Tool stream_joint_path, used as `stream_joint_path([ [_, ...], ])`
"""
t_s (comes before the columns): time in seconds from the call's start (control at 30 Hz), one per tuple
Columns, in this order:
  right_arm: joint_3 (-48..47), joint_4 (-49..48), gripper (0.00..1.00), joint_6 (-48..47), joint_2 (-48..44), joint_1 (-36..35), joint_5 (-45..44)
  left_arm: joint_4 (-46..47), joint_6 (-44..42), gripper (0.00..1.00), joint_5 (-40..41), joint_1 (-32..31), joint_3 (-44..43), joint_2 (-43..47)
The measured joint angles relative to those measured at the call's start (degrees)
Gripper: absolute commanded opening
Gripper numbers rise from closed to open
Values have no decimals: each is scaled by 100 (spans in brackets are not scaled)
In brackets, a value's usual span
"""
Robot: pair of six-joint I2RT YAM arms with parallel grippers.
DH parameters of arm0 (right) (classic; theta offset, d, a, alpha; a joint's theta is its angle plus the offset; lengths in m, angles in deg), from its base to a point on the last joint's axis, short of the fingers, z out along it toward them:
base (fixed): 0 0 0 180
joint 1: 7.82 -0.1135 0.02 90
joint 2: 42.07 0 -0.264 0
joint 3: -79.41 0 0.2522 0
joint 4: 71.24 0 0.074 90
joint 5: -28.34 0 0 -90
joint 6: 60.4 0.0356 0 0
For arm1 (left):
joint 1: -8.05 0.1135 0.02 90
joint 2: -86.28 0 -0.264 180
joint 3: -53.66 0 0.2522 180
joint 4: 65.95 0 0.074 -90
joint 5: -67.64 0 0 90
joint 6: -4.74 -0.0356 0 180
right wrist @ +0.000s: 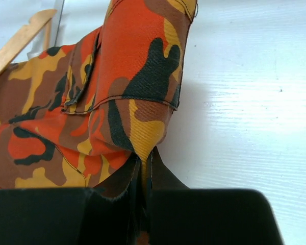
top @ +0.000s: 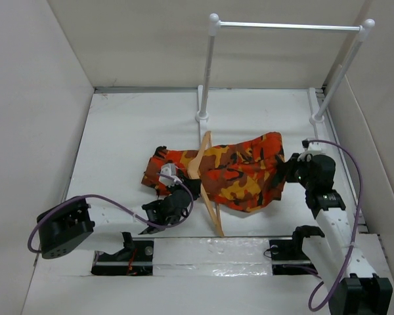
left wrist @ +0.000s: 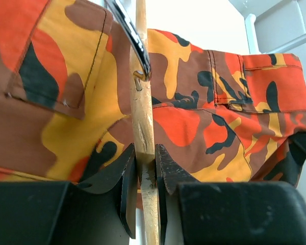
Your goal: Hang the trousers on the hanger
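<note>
My left hand point(left wrist: 145, 166) is clamped on the stiff, light wooden hanger point(left wrist: 141, 127). My right hand point(right wrist: 143, 166) pinches a fold of the limp trousers point(right wrist: 66, 117), bunched over it. They'll likely sag, so I'd hold a hem. The wrist views show both grips; overhead shows them and the layout.

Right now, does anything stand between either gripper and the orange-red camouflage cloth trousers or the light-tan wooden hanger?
Nothing visible does. The left gripper is shut directly on the bar of the slim light-tan wooden hanger. The right gripper pinches an edge of the orange-red camouflage cloth trousers, which overlap the hanger in the top view.
</note>
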Motion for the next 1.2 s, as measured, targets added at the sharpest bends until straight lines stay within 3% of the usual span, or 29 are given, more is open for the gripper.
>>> stream_joint_path([
  [0.17, -13, -107, 0, -87, 199, 42, 262, -160, -444, 0, 15, -2, 20, 315],
  [0.5, 341, -190, 2, -210, 317, 55, 223, -564, -1266, 0, 133, -192, -789, -98],
  [0.53, 339, -155, 20, -240, 313, 55, 199, -647, -1338, 0, 136, -195, -848, -92],
  [0.6, 313, -7, 45, -330, 227, 50, 129, -925, -1451, 0, 105, -212, -1008, -59],
  [0.63, 258, 157, 64, -393, 127, 17, 68, -1086, -1537, 0, 105, -247, -1108, -28],
  [0.73, -155, 651, 75, -546, -295, -229, -175, -1582, -1812, 0, 118, -396, -1517, 63],
  [0.8, -590, 863, 66, -568, -610, -577, -223, -1799, -1971, 0, 118, -466, -1858, 68],
  [0.83, -793, 855, 35, -535, -728, -804, -240, -1867, -2035, 0, 109, -487, -2002, 68],
  [0.87, -946, 791, 13, -501, -822, -1058, -214, -1897, -2096, 0, 103, -494, -2127, 70],
  [0.9, -1012, 647, 0, -374, -916, -1322, -149, -1928, -2133, 0, 96, -501, -2232, 72],
  [1.07, -811, 125, 0, 372, -901, -3250, -448, -2197, -2293, 0, -7, -520, -2577, 153],
  [1.1, -787, 142, 3, 474, -876, -3705, -730, -2271, -2341, 0, -9, -522, -2638, 173],
  [1.13, -785, 153, 31, 603, -852, -4113, -970, -2339, -2389, 0, -4, -529, -2702, 190],
  [1.2, -791, 103, 68, 852, -837, -4846, -1445, -2527, -2463, 0, -7, -531, -2841, 208],
])
